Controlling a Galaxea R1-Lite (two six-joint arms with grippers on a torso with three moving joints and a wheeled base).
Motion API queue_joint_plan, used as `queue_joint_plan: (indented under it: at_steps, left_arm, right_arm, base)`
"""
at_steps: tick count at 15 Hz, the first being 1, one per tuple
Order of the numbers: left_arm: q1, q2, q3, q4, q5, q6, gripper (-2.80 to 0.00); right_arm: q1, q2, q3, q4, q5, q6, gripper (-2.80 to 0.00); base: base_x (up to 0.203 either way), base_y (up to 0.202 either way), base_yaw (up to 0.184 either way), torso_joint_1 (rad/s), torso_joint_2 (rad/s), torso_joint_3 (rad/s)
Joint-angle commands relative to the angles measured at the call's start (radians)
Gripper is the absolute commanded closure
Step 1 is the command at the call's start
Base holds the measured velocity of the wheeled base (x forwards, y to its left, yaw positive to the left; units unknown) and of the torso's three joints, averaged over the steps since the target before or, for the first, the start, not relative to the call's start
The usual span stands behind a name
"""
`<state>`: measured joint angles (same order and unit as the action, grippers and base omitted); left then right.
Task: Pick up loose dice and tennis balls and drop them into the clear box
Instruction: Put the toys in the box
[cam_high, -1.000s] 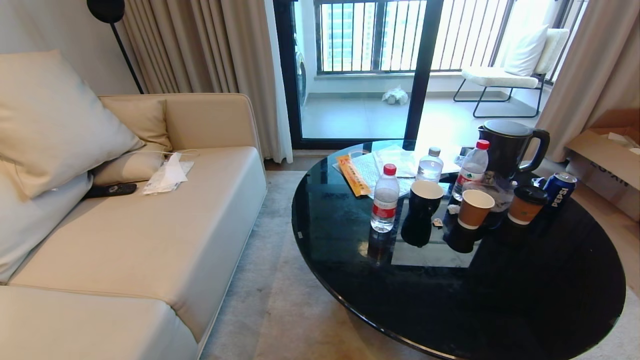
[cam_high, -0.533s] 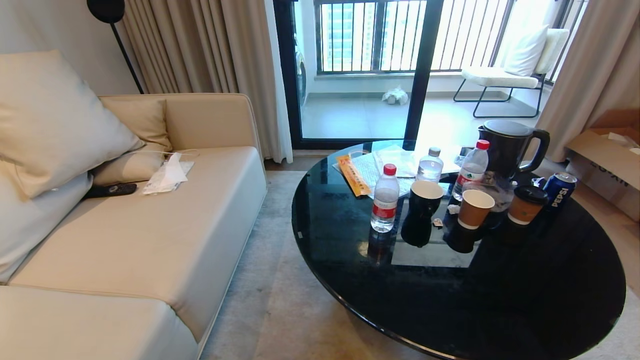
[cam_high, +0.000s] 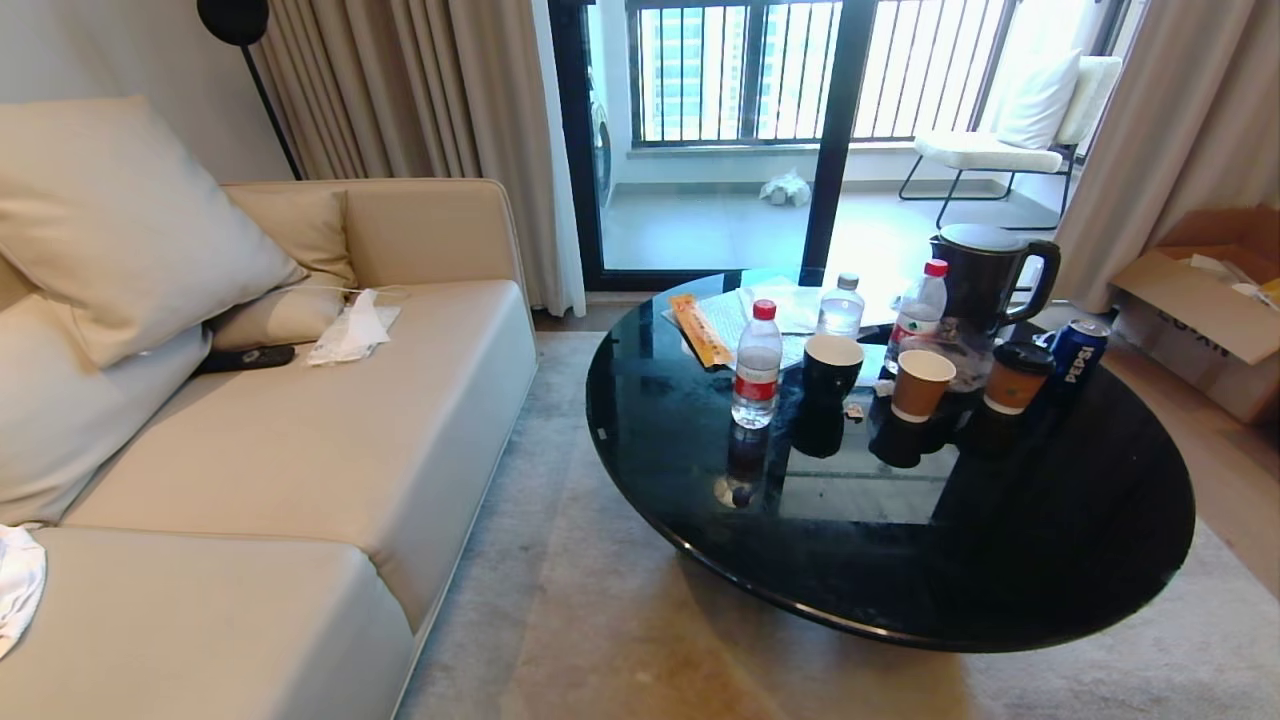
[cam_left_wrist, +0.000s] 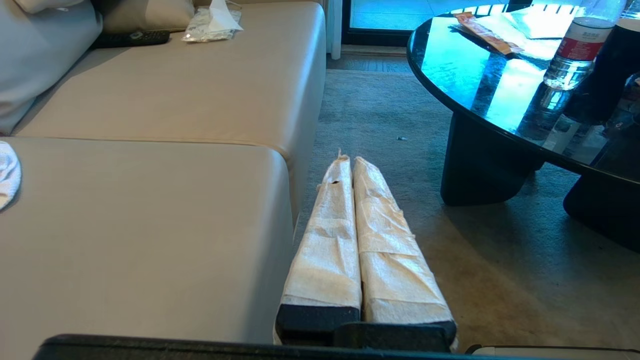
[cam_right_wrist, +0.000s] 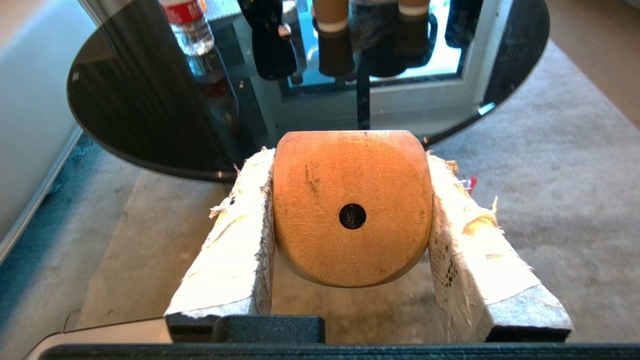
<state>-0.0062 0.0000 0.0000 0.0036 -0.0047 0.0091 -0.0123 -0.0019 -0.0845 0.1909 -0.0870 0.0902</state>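
Observation:
In the right wrist view my right gripper is shut on an orange-yellow die. The die has rounded corners, and its single black pip faces the camera. It hangs over the carpet, just short of the round table's near edge. My left gripper is shut and holds nothing; its cloth-wrapped fingers point along the carpet between sofa and table. Neither arm shows in the head view. The tennis balls and the clear box are out of view.
A round black glass table carries water bottles, cups, a black kettle and a Pepsi can. A beige sofa fills the left, with a white cloth at its near end. An open cardboard box stands far right.
The whole head view has shifted: the camera has drawn back, so the table looks farther away and more carpet shows. No object has moved on its own.

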Motion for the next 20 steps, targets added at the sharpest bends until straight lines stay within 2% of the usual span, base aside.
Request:
queue_joint_plan:
  at_steps: [1,20]
  left_arm:
    - [0.0,0.0,0.0,-0.001,0.0,0.0,0.0]
    - [0.0,0.0,0.0,-0.001,0.0,0.0,0.0]
  right_arm:
    - [0.0,0.0,0.0,0.001,0.0,0.0,0.0]
    - [0.0,0.0,0.0,0.001,0.0,0.0,0.0]
  base:
    - [-0.185,0.0,-0.002,0.002,0.0,0.002]
    - [-0.183,0.0,-0.001,0.002,0.0,0.003]
